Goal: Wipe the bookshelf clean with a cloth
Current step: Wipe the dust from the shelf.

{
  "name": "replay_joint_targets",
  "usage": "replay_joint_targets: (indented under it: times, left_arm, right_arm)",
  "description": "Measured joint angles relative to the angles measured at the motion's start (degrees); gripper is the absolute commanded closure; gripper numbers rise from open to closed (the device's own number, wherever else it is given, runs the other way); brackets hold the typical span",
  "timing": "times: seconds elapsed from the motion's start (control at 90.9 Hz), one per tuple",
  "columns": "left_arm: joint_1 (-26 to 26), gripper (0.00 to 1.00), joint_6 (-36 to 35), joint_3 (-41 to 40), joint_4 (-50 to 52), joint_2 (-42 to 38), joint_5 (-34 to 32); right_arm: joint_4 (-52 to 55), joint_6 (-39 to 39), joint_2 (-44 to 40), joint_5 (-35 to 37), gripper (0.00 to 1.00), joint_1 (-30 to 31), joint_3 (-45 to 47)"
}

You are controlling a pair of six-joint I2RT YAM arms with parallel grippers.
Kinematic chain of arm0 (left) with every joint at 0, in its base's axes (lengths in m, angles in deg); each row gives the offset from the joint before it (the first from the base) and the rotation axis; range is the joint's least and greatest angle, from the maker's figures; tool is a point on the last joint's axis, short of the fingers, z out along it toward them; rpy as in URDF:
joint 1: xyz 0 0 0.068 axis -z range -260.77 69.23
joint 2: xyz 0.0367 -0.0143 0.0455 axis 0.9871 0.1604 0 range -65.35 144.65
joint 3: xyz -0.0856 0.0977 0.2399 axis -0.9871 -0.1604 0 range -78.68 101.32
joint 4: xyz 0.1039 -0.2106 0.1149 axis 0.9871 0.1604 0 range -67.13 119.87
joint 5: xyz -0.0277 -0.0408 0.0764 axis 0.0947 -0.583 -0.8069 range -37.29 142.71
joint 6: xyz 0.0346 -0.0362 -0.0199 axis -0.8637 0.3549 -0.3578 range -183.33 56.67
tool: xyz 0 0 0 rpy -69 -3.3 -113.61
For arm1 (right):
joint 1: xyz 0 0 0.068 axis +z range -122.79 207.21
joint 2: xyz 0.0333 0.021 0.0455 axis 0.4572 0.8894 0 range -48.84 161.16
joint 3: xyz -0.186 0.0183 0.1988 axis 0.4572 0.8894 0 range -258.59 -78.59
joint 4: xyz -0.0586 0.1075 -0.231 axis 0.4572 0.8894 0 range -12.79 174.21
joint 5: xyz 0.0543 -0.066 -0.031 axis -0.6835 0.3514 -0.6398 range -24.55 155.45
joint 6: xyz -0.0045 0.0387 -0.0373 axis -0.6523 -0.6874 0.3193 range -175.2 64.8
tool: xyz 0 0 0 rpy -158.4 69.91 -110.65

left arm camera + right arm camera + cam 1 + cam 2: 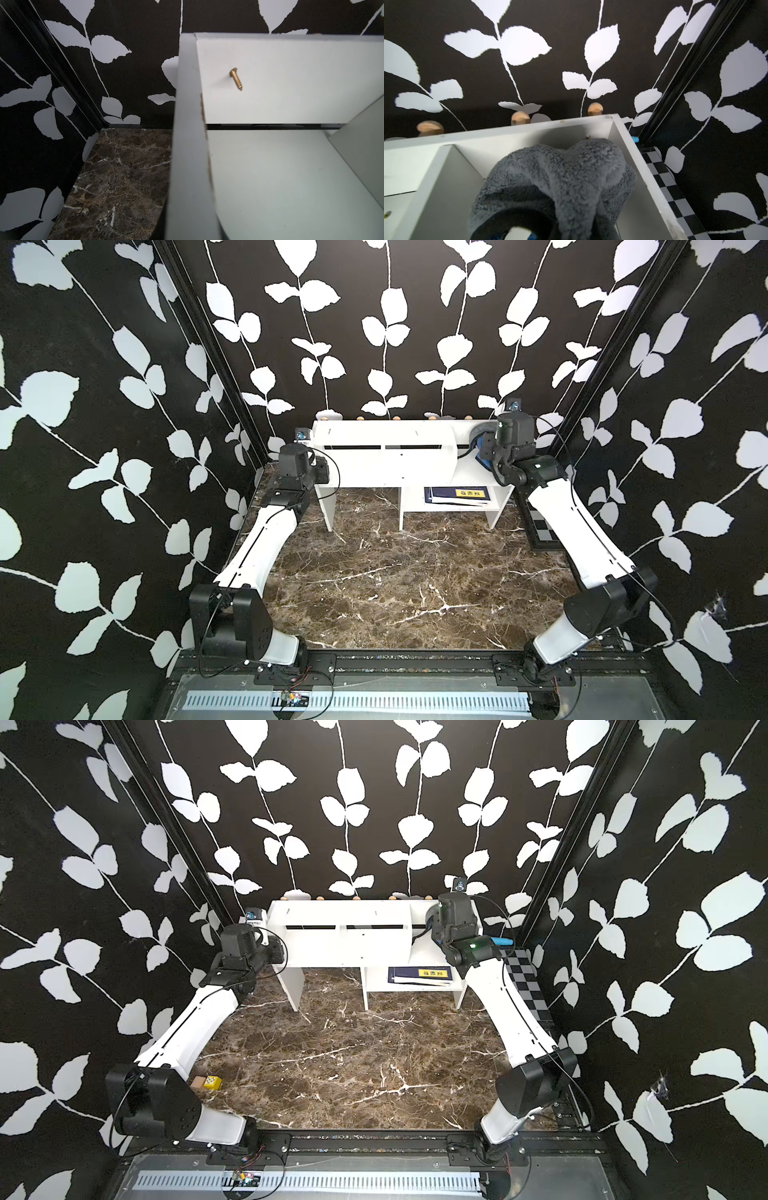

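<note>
In the end bay (pixel 560 133) of the bookshelf (pixel 374 466): clamping the cloth (pixel 560 176) in the closed right gripper (pixel 490 450).
Lower compartment (pixel 449 507): holding a book (pixel 457 494).
Left gripper (pixel 322 470): cannot tell.

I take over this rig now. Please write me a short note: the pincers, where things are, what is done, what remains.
Right pincer: shut on the fluffy grey microfibre cloth, which covers it in the wrist view.
Left pincer: at the left end of the low white board bookshelf; open or shut, I cannot tell.
Cloth: inside the bookshelf's right-end upper compartment, near its back wall.
Done: cannot be judged. Left: likely the other compartments.
</note>
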Motion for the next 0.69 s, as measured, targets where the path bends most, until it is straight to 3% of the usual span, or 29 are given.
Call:
replay_joint_targets:
  times: [0.187, 0.363, 0.693]
  left_arm:
    - [0.0, 1.00, 0.0, 0.1, 0.2, 0.0, 0.1]
    - [-0.1, 1.00, 0.0, 0.1, 0.2, 0.0, 0.2]
    - [-0.1, 1.00, -0.1, 0.2, 0.2, 0.1, 0.3]
  right_arm:
    - [-0.3, 3.2, 2.9, -7.3, 1.00, 3.0, -0.7]
    - [0.1, 4.6, 5.4, -9.4, 1.00, 5.6, 0.2]
    - [-4.2, 0.8, 1.7, -12.3, 1.00, 1.1, 13.2]
